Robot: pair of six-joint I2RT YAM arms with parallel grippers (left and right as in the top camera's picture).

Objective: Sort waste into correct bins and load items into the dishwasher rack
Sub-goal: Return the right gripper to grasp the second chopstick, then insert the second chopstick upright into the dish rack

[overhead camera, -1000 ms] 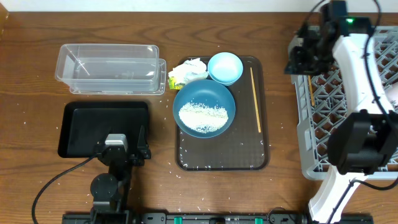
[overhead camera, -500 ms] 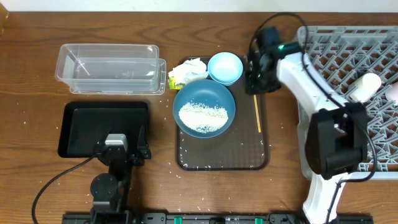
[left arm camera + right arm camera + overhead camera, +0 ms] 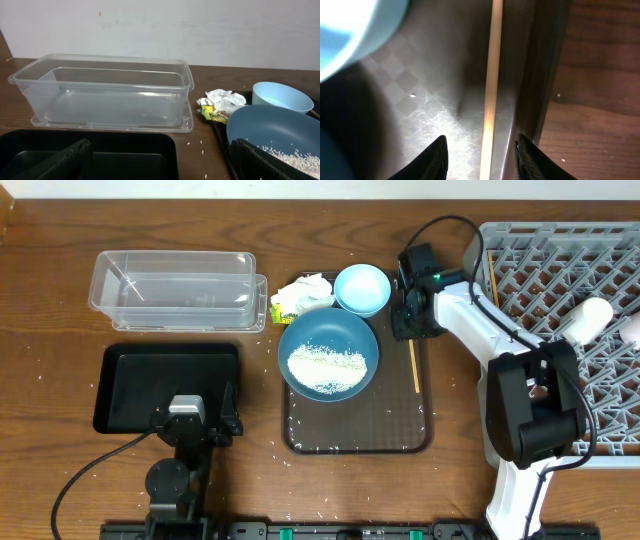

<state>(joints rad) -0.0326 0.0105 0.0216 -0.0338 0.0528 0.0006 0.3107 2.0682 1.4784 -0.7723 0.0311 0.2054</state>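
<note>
One wooden chopstick (image 3: 415, 360) (image 3: 492, 75) lies along the right side of the brown serving tray (image 3: 360, 430). My right gripper (image 3: 410, 328) (image 3: 482, 160) hangs low over its far end. It is open, one finger on each side of the stick with gaps between. The large dark-blue bowl (image 3: 328, 330) (image 3: 270, 130) holds rice (image 3: 325, 365). The small light-blue bowl (image 3: 361, 288) and the crumpled tissue (image 3: 300, 295) (image 3: 220, 102) sit behind it. My left gripper (image 3: 190, 420) (image 3: 160, 167) rests open at the black tray's (image 3: 130, 385) near edge.
The clear tub (image 3: 175, 290) (image 3: 105, 95) stands behind the black tray. The grey dishwasher rack (image 3: 545, 255) fills the right side, with a white cup (image 3: 592, 315), a pink cup (image 3: 632, 328) and a thin wooden stick (image 3: 492, 275) in it. Loose rice grains dot the table.
My right arm swung left from the rack to the brown tray and came down over the chopstick. The left arm has not moved.
</note>
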